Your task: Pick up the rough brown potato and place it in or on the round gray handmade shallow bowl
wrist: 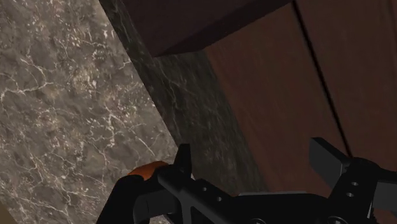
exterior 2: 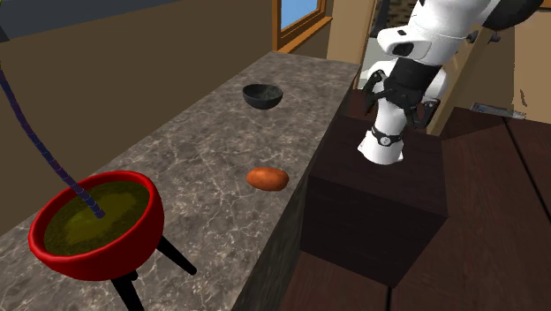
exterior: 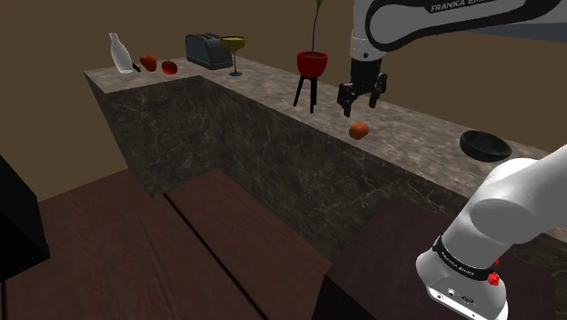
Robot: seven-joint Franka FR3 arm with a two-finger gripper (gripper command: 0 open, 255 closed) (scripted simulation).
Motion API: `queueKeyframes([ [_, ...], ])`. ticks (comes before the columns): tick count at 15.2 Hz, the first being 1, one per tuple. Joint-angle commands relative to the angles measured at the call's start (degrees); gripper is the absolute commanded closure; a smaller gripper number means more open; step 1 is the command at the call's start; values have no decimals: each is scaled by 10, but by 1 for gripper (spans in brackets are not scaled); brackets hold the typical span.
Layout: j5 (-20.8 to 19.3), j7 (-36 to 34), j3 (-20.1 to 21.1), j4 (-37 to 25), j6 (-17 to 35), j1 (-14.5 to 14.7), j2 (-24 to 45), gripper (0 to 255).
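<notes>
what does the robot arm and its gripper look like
The arm is built from smooth, rounded white segments with dark joints. Dark lettering reading FRANKA runs along the upper link. A black band with small white print circles the lower segment, with small red dots beside it. The gripper is all black, with two blocky, angular fingers.

You are seeing "FRANKA" printed on the white arm [exterior: 409, 27]. The following word is running off-frame.
</notes>
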State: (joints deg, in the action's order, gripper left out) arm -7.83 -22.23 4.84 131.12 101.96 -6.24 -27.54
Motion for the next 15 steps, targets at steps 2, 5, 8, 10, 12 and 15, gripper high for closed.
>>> queueKeyframes([
  [2,-22,-57,8,-22,26,-23,66,0],
  [5,-47,-109,10,-49,42,-44,129,0],
  [8,-72,-161,7,-81,51,-62,190,0],
  [10,-88,-193,2,-104,54,-73,230,0],
  [12,-103,-225,-5,-128,55,-82,269,0],
  [15,-122,-268,-18,-167,53,-94,325,0],
])
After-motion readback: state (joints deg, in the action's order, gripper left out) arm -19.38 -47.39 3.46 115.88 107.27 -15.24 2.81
